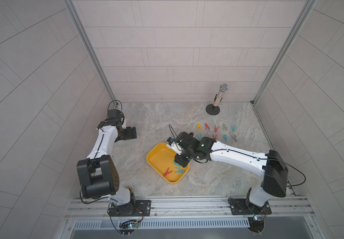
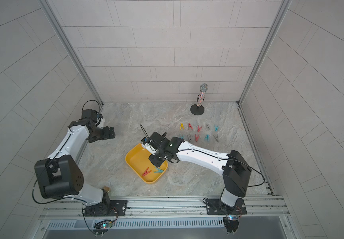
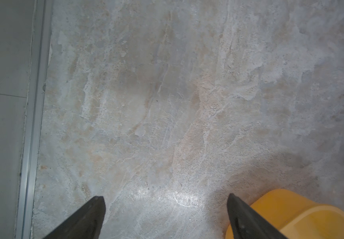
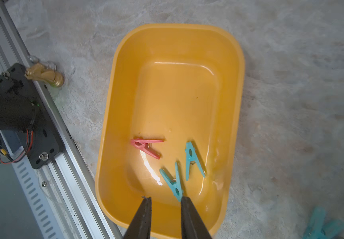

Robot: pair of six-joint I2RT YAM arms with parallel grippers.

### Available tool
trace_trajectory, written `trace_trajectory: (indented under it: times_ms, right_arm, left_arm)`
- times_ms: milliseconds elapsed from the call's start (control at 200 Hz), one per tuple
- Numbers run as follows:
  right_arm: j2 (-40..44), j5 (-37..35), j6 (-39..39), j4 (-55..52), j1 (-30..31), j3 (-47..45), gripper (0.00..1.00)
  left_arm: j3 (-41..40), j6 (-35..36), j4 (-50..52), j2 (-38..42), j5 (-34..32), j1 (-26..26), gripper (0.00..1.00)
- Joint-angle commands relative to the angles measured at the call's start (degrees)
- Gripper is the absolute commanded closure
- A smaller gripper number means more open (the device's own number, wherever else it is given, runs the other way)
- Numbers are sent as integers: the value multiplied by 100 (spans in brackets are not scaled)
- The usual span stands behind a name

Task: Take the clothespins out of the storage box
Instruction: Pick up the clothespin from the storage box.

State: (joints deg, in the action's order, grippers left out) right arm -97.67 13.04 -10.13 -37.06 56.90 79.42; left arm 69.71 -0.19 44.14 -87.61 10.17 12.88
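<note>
The right gripper [image 4: 165,198] hovers above the box [image 4: 125,82]. Its fingers stand a narrow gap apart and clamp nothing. The thin end of 1 teal peg [image 4: 174,182] appears right at the inner edge of 1 finger [image 4: 185,207], so this looks like lining up for a pinch there. A 2nd teal peg [image 4: 192,161] lies just beside it and a red peg [image 4: 146,148] is a little apart. All 3 lie flat near 1 end of the box floor.

10 more pegs lie on the tabletop [image 1: 167,115] in 2 neat rows, led by a yellow peg [image 1: 199,126]. They are well clear of the box, probably so that finished ones stay sorted within the right arm's reach.

The left gripper [image 3: 165,201], fingers spread wide and empty, hovers over bare tabletop by a box corner, seemingly parked out of the way.

In both top views the right wrist hides part or most of the 2nd teal peg, and in a top view the arm cuts into the nearer row. A small gold object [image 4: 44,75] by the left arm's base is hard to identify.
</note>
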Motion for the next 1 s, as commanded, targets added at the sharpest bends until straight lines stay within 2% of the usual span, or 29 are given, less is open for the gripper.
trace_trajectory:
  times_ms: [0, 225, 465, 996]
  right_arm:
    - [-435, 3, 516, -585, 115, 412, 70]
    - [-1488, -593, 857, -1273, 225, 1223, 68]
    - [-2164, -610, 1043, -1632, 225, 1753, 66]
    - [-2812, -1145, 1110, -1858, 207, 2138, 59]
  left_arm:
    - [-89, -20, -2, 130, 211, 12, 0]
    - [-107, 12, -2, 135, 312, 21, 0]
    - [-86, 17, 15, 107, 388, 21, 0]
    - [-76, 26, 33, 139, 458, 29, 0]
